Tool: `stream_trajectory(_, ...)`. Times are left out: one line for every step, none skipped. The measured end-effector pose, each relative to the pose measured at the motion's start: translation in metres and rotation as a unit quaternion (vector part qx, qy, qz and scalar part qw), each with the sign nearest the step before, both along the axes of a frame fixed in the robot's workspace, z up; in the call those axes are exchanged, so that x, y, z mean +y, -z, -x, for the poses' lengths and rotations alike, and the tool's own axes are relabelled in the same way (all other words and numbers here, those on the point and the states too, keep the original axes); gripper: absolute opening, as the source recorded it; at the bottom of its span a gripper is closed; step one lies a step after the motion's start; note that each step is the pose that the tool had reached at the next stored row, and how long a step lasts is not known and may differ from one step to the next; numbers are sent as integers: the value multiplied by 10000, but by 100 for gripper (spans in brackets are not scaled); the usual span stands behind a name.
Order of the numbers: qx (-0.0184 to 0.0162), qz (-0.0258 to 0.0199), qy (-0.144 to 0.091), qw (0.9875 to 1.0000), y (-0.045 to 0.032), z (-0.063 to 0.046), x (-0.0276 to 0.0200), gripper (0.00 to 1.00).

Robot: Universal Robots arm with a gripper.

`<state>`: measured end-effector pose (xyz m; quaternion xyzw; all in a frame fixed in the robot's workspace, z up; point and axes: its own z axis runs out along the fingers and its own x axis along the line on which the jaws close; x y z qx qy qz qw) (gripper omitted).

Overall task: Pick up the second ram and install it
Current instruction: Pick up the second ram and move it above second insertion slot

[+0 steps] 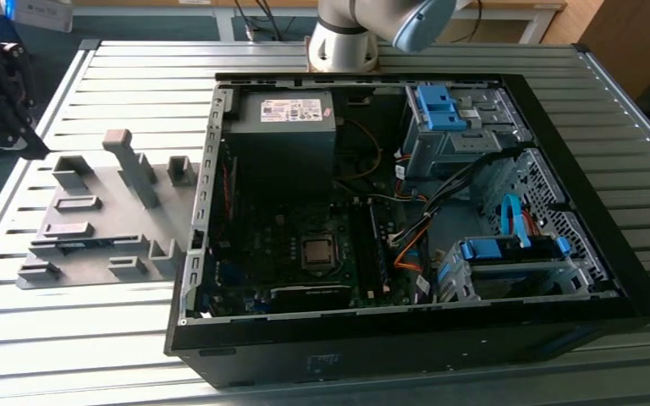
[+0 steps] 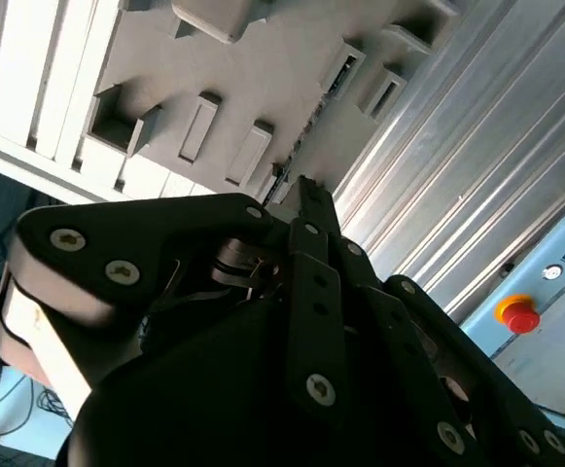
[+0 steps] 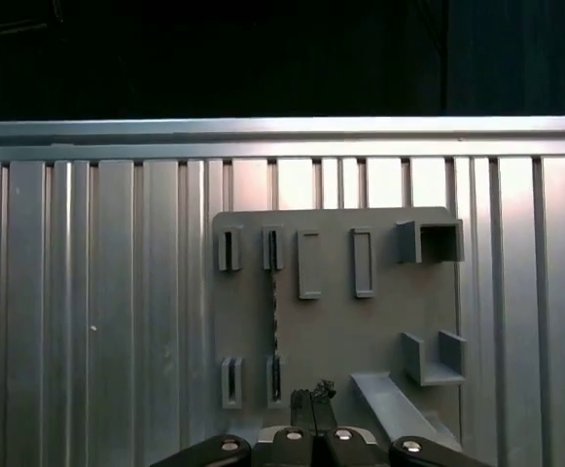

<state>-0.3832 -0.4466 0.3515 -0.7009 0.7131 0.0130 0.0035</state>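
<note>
The second ram stands on its thin edge on the grey fixture plate, held between two slotted blocks. In the second wrist view the ram shows as a dark strip running across the plate. My gripper hangs above the plate's near edge, apart from the ram. Its black fingertips are pressed together with nothing between them. In the exterior view the gripper is a dark shape at the view's far left, beside the fixture plate.
An open computer case lies on the slatted metal table to the exterior view's right of the fixture, with motherboard, cables and blue drive clips inside. A tall grey block rises from the plate. A red button sits beyond the table.
</note>
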Motion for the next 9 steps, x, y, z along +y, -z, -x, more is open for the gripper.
stream_trajectory(0, 0, -78, 10000, 3, 0, 0, 11)
stream_trajectory(0, 0, -147, 9999, 7, 0, 0, 11)
stream_trajectory(0, 0, -203, 9998, 11, 2, -2, 11)
stream_trajectory(-1, 0, -224, 9997, 14, 4, -4, 11)
stream_trajectory(-3, 0, -229, 9997, 16, 5, -5, 11)
stream_trajectory(-2, 0, -230, 9997, 16, 5, -5, 11)
stream_trajectory(-2, 0, -230, 9997, 16, 5, -5, 11)
stream_trajectory(-2, 0, -230, 9997, 16, 5, -5, 11)
stream_trajectory(-3, 0, -230, 9997, 16, 5, -5, 11)
